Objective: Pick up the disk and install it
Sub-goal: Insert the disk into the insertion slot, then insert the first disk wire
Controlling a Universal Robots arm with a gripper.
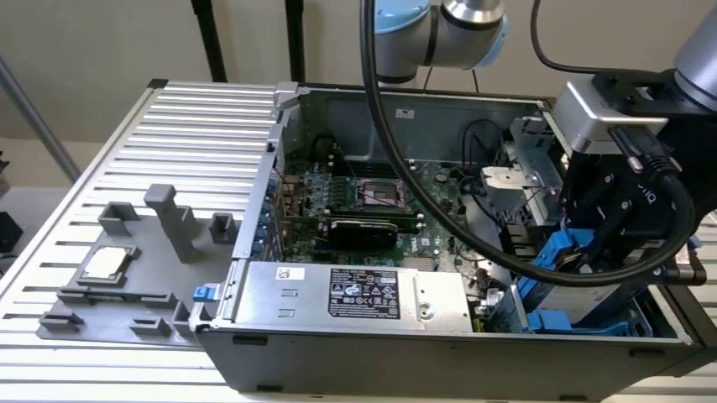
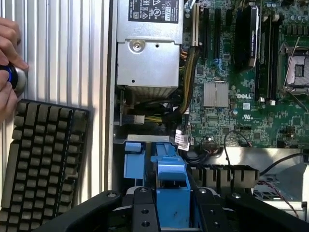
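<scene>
We see the end effector (image 1: 614, 252) (image 2: 176, 212) inside the open computer case (image 1: 370, 353). Its black fingers (image 2: 144, 212) are closed on the blue plastic carrier of the disk (image 1: 588, 295) (image 2: 169, 179), which sits between them in the wrist view. The disk hangs tilted in the case's near corner on the exterior view's right, its silver-grey body showing between blue rails, just above the blue drive cage (image 1: 566, 321). We cannot tell whether disk and cage touch. A thick black cable (image 1: 448, 218) loops from the arm down across the case towards the end effector. Beside the disk, along the case's near wall, lies the silver power supply (image 1: 358, 294) (image 2: 149, 53) with its black label, and behind that the green motherboard (image 1: 370, 193) (image 2: 231, 87) with an open processor socket (image 1: 375, 195). The case stands on the slatted metal counter (image 1: 191, 117). Towards the counter's edge on the exterior view's left sits a grey fixture tray (image 1: 123, 294) holding a small square silver chip (image 1: 103, 263). In the wrist view a black keyboard (image 2: 41, 159) lies on the counter next to the case, and a person's hand (image 2: 7, 67) rests on a round knob (image 2: 17, 78) with a blue ring just beyond the keyboard.
</scene>
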